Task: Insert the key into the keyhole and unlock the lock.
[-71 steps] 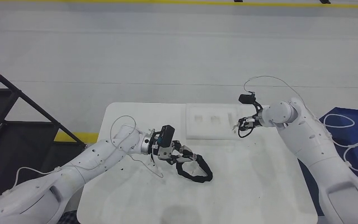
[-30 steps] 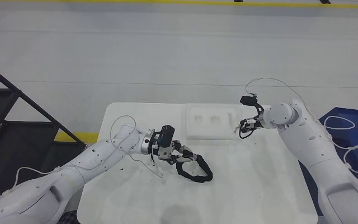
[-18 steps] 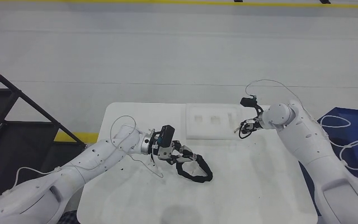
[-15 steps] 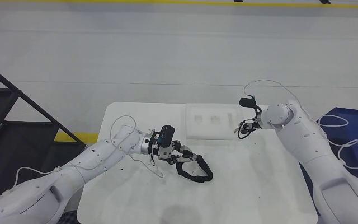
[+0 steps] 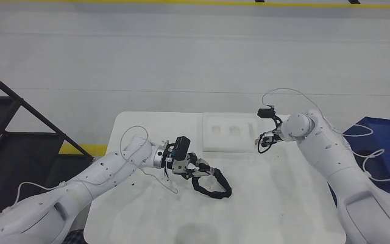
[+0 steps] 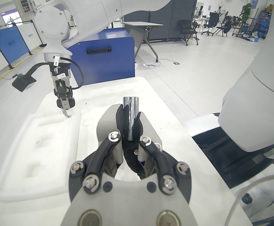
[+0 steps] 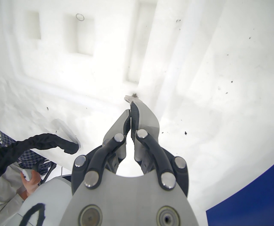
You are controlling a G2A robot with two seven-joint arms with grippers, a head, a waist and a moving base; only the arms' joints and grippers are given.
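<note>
A black cable lock (image 5: 212, 185) lies looped on the white table, left of centre. My left gripper (image 5: 194, 165) is shut on its end, and the chrome lock cylinder (image 6: 131, 114) sticks out between the fingers (image 6: 109, 126). My right gripper (image 5: 258, 141) hangs over the right end of the white foam tray (image 5: 231, 132), shut on a small silver key (image 7: 130, 98). In the left wrist view, my right gripper (image 6: 65, 107) holds the key (image 6: 66, 114) pointing down at a tray slot.
The foam tray (image 6: 42, 145) has several rectangular recesses; a small ring (image 7: 80, 17) lies in one. A blue cabinet (image 6: 102, 61) stands beyond the table's right side. The table's front and right areas are bare.
My right arm has shifted slightly left and turned at the wrist above the tray's end. The left arm and the lock have stayed still.
</note>
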